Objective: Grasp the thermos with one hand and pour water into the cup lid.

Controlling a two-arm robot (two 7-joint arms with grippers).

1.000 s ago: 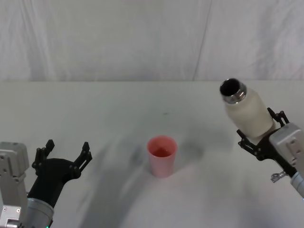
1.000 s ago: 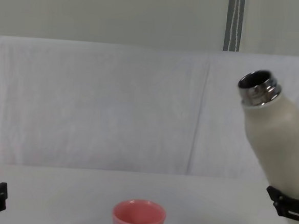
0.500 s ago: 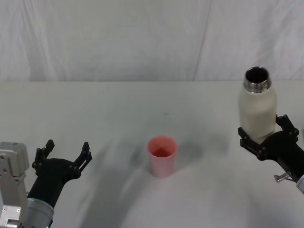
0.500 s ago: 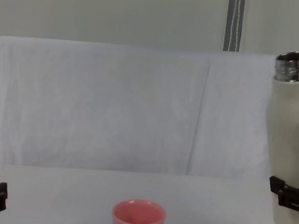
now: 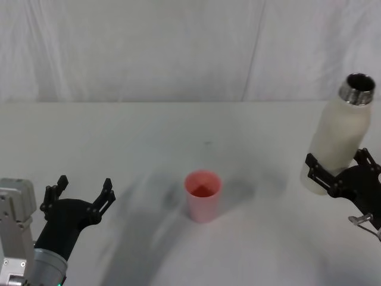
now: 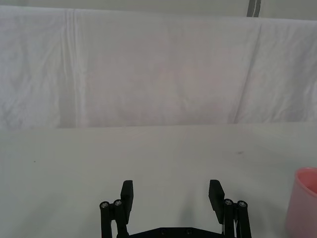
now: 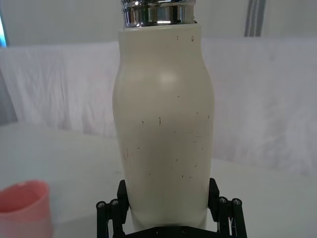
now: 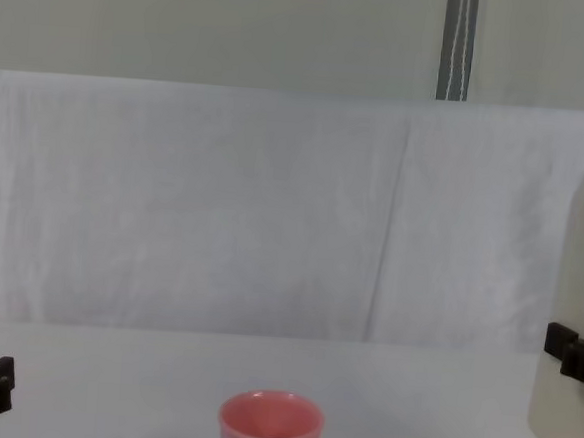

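Observation:
The cream-white thermos (image 5: 338,140) is at the table's right side, leaning slightly to the right, away from the cup lid. Its open steel neck points up. My right gripper (image 5: 337,171) is shut on the thermos's lower body, and the right wrist view shows the thermos (image 7: 166,124) between the black fingers (image 7: 123,191). In the chest view the thermos (image 8: 577,319) sits at the right edge with its base close above the table. The pink cup lid (image 5: 203,195) stands upright mid-table, also visible low in the chest view (image 8: 271,425). My left gripper (image 5: 83,193) hangs open and idle at the near left (image 6: 171,191).
A white cloth hangs as a backdrop behind the table. A wide bare stretch lies between the cup lid and each gripper. The cup lid's edge (image 6: 303,201) shows beside the left gripper.
The thermos has swung from leaning its mouth toward the cup lid, through upright, to leaning right. It has also moved right and slightly higher with the right gripper. The left arm stayed still.

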